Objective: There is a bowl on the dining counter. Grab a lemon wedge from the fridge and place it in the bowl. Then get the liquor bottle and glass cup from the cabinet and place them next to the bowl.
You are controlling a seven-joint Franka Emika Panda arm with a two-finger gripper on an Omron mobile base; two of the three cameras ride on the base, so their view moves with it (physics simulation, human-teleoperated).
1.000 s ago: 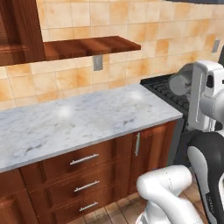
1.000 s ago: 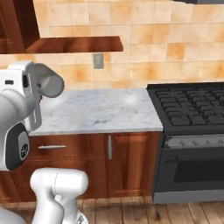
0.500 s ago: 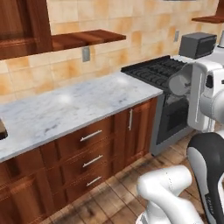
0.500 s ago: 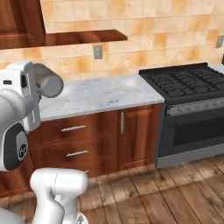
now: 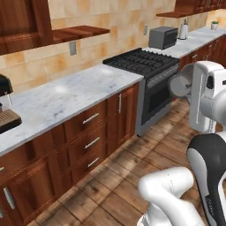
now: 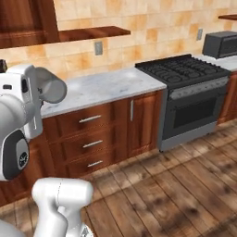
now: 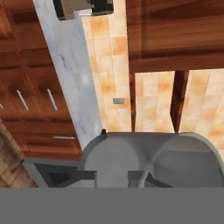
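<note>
Marble counter (image 5: 75,95), one stove (image 5: 143,62), one toaster (image 5: 162,37)

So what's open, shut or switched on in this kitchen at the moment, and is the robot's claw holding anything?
Gripper: shut on the glass cup, held between the tips.
Drawers: all shut.
Cabinet door beside the stove: shut.
Oven door: shut.
Stove: nothing on the burners, no flame showing.
Toaster oven: door shut.

Both base views look from behind the arm, across the wood floor, sharing the marble counter (image 5: 75,95) and stove (image 6: 183,69), while the rolled hand view faces that counter (image 7: 70,74) and wall.
</note>
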